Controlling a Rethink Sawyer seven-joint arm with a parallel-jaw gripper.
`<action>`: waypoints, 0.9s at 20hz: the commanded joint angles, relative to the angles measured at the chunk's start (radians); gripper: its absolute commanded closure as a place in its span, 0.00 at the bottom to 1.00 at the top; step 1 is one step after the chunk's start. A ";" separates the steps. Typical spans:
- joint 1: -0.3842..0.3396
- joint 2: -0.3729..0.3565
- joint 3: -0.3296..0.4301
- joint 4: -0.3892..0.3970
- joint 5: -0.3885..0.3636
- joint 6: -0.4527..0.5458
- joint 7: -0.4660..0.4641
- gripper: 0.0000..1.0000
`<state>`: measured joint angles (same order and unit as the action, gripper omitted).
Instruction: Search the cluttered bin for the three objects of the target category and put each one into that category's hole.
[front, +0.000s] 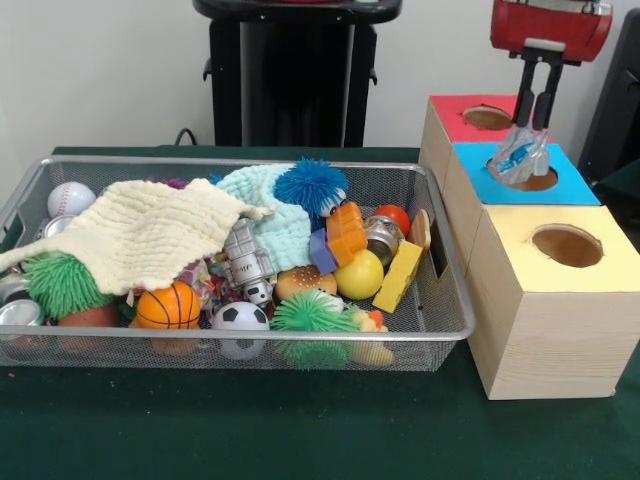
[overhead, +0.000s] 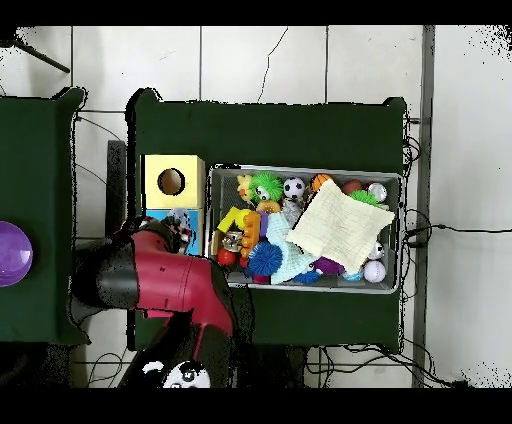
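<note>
Holding a crumpled clear plastic piece (front: 520, 155) pinched in the gripper (front: 533, 128), right over the blue box's hole (front: 524, 178); best lowering it straight, keeping centred on the opening, releasing only once the plastic sits inside the rim

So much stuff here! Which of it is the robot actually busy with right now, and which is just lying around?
In use: gripper, shut on a crumpled plastic piece; blue-topped box under it.

Lying about: yellow cloth, basketball, soccer ball, baseball, blue spiky ball, yellow-topped box.
</note>
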<state>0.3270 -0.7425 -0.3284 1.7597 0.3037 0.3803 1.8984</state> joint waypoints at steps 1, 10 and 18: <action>0.034 0.058 0.025 0.108 0.068 -0.021 0.329 1.00; 0.031 0.100 0.049 0.142 0.118 -0.104 0.331 1.00; 0.027 0.126 0.070 0.170 0.140 -0.176 0.315 1.00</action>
<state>0.3783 -0.6992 -0.3281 1.8031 0.4023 0.2932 1.9188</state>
